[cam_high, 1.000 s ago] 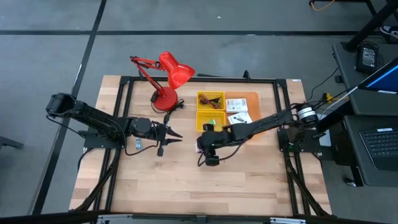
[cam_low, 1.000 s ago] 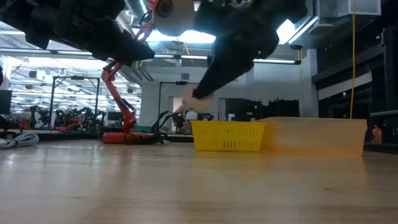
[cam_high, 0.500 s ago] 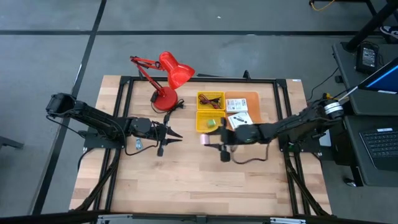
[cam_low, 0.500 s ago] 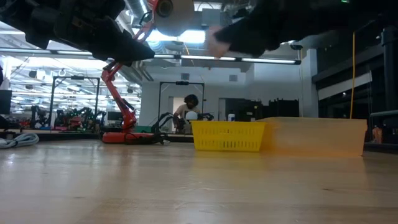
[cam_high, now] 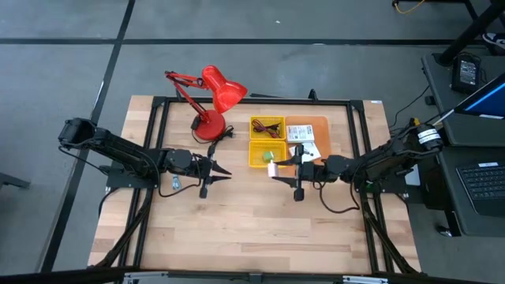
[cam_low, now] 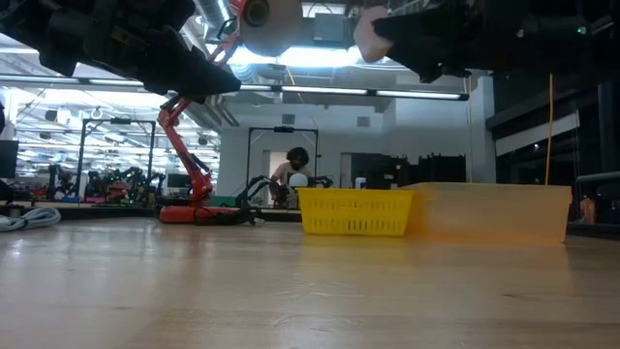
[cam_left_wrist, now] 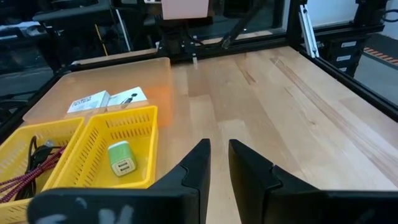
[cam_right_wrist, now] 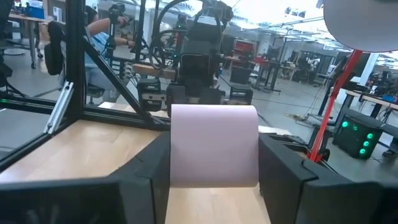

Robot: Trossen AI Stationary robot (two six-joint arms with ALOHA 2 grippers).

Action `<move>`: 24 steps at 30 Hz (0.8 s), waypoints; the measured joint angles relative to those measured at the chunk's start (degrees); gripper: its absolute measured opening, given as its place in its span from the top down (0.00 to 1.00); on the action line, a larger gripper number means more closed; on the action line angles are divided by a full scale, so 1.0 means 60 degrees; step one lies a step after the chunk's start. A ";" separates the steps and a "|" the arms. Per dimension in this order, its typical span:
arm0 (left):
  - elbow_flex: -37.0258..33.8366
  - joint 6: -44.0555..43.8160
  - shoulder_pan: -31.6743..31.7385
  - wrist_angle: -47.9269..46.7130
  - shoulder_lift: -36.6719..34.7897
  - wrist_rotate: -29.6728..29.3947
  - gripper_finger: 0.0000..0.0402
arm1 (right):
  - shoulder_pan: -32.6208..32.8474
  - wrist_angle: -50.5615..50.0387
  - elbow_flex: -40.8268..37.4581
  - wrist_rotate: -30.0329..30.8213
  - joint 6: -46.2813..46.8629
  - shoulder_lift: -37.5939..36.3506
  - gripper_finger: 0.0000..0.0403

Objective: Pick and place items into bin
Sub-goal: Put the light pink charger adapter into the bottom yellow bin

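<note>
A small pink block (cam_right_wrist: pixel 213 146), judged light and rigid, is clamped by its 2 flat sides in the right gripper (cam_high: pixel 274 169) just near of the yellow bin (cam_high: pixel 266 154); the left gripper (cam_left_wrist: pixel 216 163) is held narrow and empty.

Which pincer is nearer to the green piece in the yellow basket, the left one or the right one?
The right. The right pincer, shut on a pink block, hovers just beside the yellow basket holding the green piece. The left pincer hangs farther off, toward the table's left side.
</note>
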 joint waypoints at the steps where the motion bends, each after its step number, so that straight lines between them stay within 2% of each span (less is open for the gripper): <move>1: 0.0000 0.0000 0.0000 -0.0001 0.0000 0.0000 0.87 | 0.0000 -0.0020 -0.0001 -0.0003 -0.0011 0.0000 0.58; 9: 0.0000 -0.0001 0.0000 0.0000 0.0000 0.0000 0.87 | -0.0001 -0.0033 -0.0004 0.0072 -0.0014 0.0004 0.58; 19: 0.0000 0.0012 0.0000 0.0000 0.0001 -0.0001 0.87 | -0.0004 -0.0115 -0.0004 0.3046 -0.0510 0.0004 0.58; 24: 0.0000 0.0018 0.0000 0.0000 0.0000 -0.0004 0.88 | -0.0011 -0.0896 -0.0004 0.3476 -0.0188 0.0022 0.58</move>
